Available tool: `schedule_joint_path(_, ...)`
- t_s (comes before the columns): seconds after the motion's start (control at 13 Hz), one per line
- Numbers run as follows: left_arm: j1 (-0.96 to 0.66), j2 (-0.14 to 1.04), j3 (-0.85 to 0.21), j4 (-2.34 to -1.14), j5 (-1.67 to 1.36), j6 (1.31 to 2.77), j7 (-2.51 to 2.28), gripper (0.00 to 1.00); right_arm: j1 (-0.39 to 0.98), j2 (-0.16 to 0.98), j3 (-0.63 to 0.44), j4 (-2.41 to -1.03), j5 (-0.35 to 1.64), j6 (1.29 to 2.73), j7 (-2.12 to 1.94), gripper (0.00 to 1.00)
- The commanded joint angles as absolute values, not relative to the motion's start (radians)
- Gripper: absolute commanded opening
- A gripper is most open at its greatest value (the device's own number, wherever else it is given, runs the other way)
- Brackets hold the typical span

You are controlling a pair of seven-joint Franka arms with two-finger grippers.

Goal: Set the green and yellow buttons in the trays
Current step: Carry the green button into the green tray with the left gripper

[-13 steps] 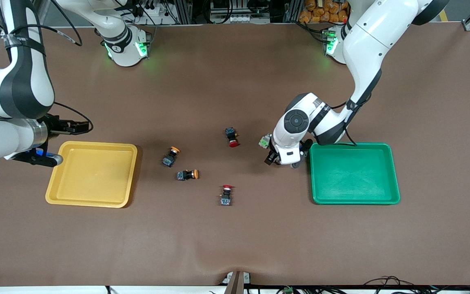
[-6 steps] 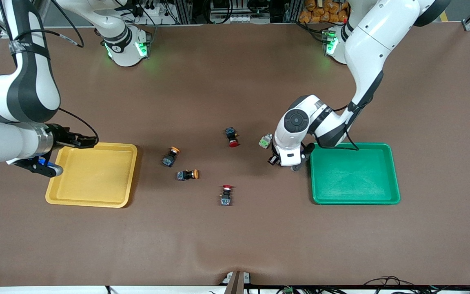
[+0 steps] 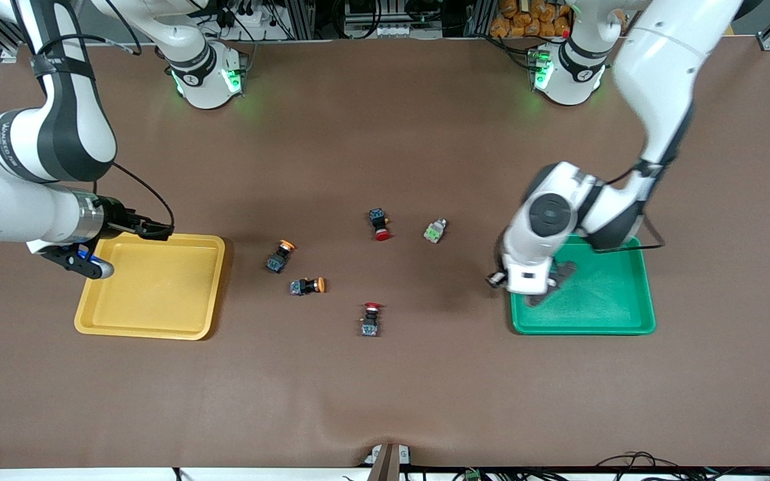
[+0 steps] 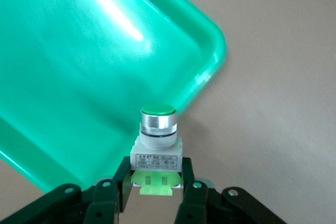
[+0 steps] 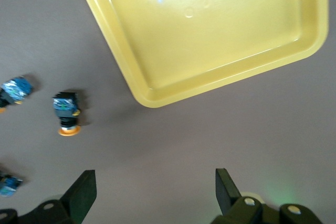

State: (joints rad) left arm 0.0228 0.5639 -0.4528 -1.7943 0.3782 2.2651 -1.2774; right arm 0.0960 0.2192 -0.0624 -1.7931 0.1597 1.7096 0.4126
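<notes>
Even overhead light, soft shadows on the counter. Both trays show white glare, and the left arm looks motion-blurred.

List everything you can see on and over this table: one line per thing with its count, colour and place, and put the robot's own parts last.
table: one, brown, under everything.
yellow tray: one, at the right arm's end.
green tray: one, at the left arm's end.
yellow buttons: two, orange-yellow caps on dark bodies, lying between the trays, closer to the yellow tray; one farther from the front camera than the other.
green buttons: two, light green with whitish bodies; one on the table between the trays, one held over the green tray's corner.
red buttons: two, red caps on black bodies, mid-table; one farther from the front camera than the other.
left gripper: shut on a green button.
right gripper: open, over the table by the yellow tray's corner.
</notes>
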Motion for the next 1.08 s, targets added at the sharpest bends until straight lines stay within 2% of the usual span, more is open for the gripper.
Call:
schedule_joint_path(0.0, 0.112, 0.546, -0.465, -1.812, 0.391, 2.249, -1.133, 0.00, 0.106, 0.204, -0.071, -1.827, 0.195, 1.747, 0.442, 1.00)
schedule_joint_path(0.23, 0.204, 0.586, -0.463, -1.821, 0.400, 2.258, -1.054, 0.00, 0.130, 0.242, -0.071, -1.824, 0.212, 1.790, 0.465, 1.00)
schedule_joint_path(0.46, 0.227, 0.613, -0.459, -1.819, 0.400, 2.258, -1.054, 0.00, 0.181, 0.280, -0.071, -1.813, 0.221, 1.822, 0.529, 1.00)
schedule_joint_path(0.54, 0.227, 0.621, -0.457, -1.818, 0.400, 2.260, -1.052, 0.31, 0.211, 0.317, -0.071, -1.813, 0.221, 1.862, 0.541, 1.00)
schedule_joint_path(0.62, 0.226, 0.629, -0.457, -1.816, 0.403, 2.260, -1.051, 0.84, 0.242, 0.337, -0.072, -1.810, 0.216, 1.882, 0.549, 1.00)
schedule_joint_path(0.69, 0.227, 0.627, -0.457, -1.818, 0.410, 2.258, -1.054, 1.00, 0.258, 0.347, -0.072, -1.806, 0.216, 1.896, 0.570, 1.00)
schedule_joint_path(0.92, 0.210, 0.574, -0.482, -1.822, 0.408, 2.193, -1.065, 1.00, 0.284, 0.421, -0.071, -1.760, 0.218, 1.916, 0.557, 1.00)
schedule_joint_path(1.0, 0.213, 0.565, -0.535, -1.821, 0.407, 2.150, -1.072, 1.00, 0.294, 0.483, -0.068, -1.728, 0.222, 1.928, 0.557, 1.00)
